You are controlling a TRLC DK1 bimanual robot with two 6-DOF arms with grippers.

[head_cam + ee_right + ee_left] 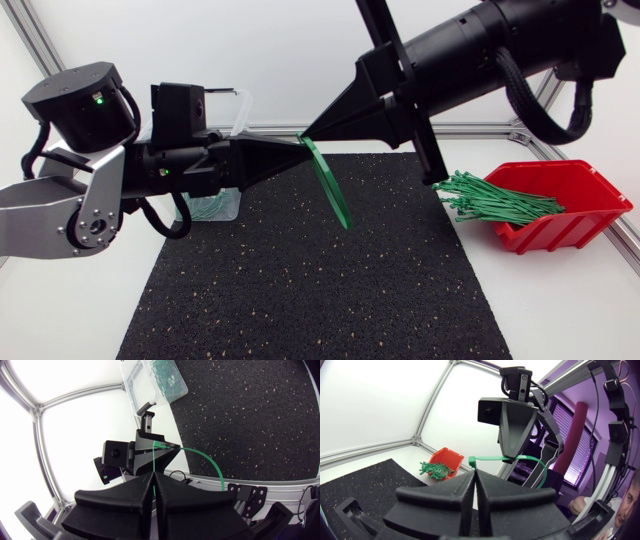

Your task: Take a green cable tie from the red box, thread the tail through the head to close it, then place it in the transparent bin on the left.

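Transparent bin [236, 200]: at the mat's [300, 290] left edge, partly behind the left arm; green ties lie inside.
Left gripper [298, 146]: raised above the mat's rear edge, fingers pressed together and pinching one end of the green cable tie [333, 190].
Green cable tie: held in the air, hanging below both tips as a narrow loop.
Right gripper [308, 133]: tip to tip with the left, fingers clamped on the tie's other end.
Red box [560, 232]: far right, holding spare ties [495, 198].
Step in hand: probably threading; whether the tail has entered the head cannot be told.
Next move: likely fine alignment, then a straight pull-through.
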